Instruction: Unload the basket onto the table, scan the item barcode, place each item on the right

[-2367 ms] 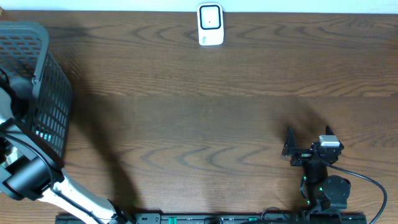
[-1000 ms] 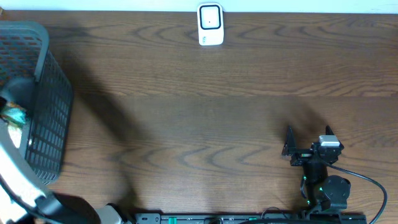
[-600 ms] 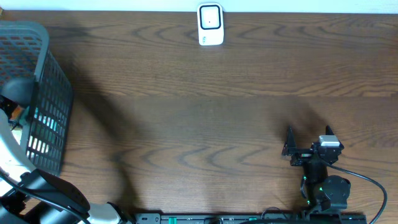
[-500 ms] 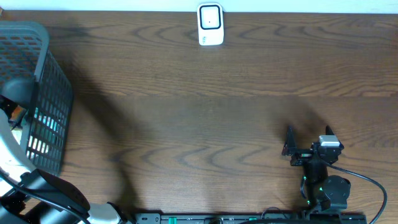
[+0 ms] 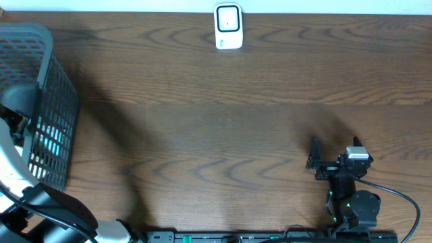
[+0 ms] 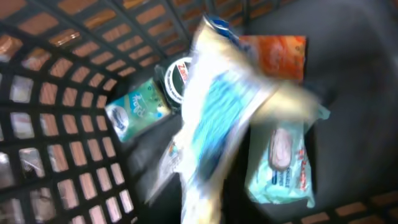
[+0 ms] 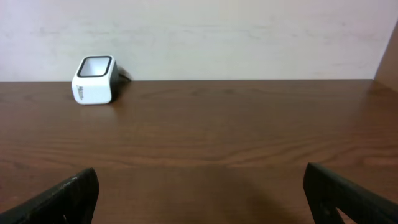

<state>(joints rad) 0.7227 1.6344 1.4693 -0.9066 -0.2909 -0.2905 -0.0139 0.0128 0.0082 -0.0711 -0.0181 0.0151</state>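
Down inside the basket (image 5: 57,88), just ahead of my left gripper (image 5: 13,120), a blurred white-and-blue packet (image 6: 217,118) fills the view, grip I cannot tell; my right gripper (image 7: 202,194) rests wide open, scanner (image 7: 94,79) far ahead-left.

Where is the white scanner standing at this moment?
In the overhead view the white scanner stands at the far edge of the table, near the middle, well apart from the basket on the left.

One white box-shaped barcode scanner (image 5: 228,27) on the wooden surface (image 5: 202,121). One dark grey plastic lattice basket (image 5: 57,101). Inside: four soft plastic packets (image 6: 217,118), one round black-rimmed lid (image 6: 177,78); blurred, count approximate
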